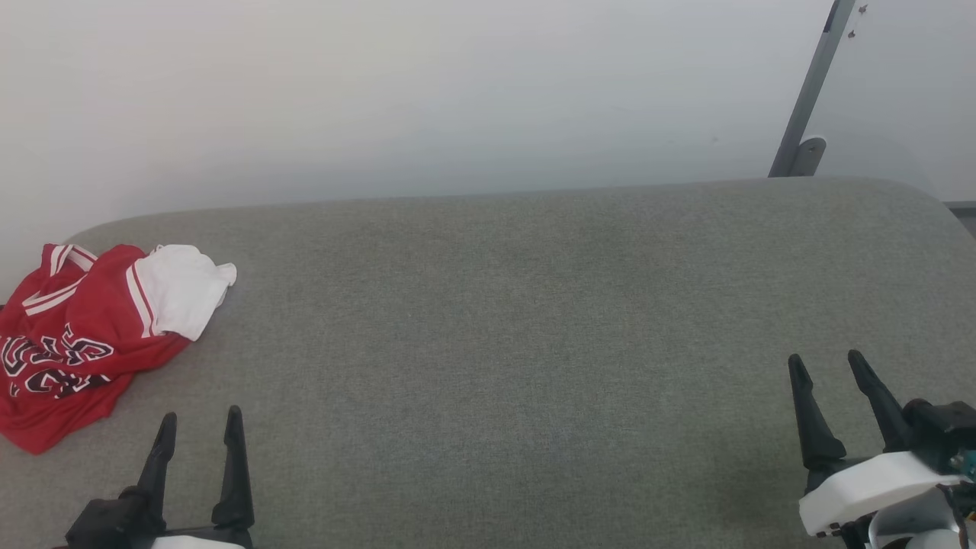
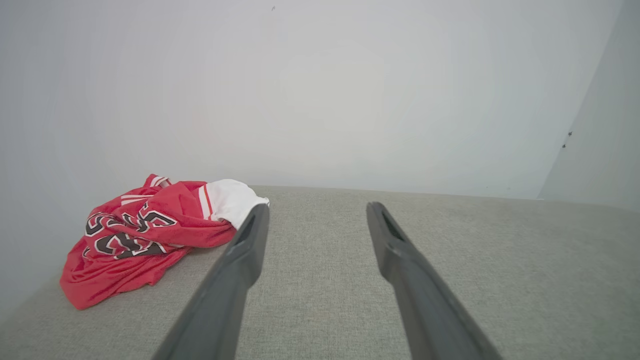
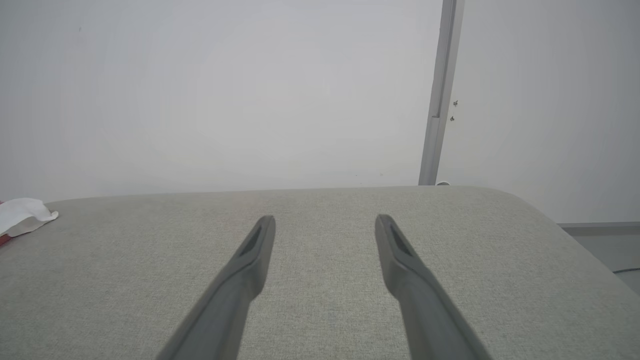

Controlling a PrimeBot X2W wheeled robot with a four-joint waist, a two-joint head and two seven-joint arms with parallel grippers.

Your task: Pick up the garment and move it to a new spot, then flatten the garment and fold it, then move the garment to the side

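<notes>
on the grey cushion [image 1: 534,343], the garment [image 1: 84,335] lies crumpled far left; left gripper [image 1: 200,427] and right gripper [image 1: 827,364] gape wide, empty.

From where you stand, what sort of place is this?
Probably a plain test room rather than a home: a grey fabric-covered bench stands against a bare white wall, a grey metal post rises behind it, and a crumpled red jersey lies at its left end.

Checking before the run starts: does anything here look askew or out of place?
Only the small red jersey T-shirt with white sleeves: it lies crumpled in a heap at the left edge of the grey fabric surface, lettering creased. Nothing looks damaged.
</notes>
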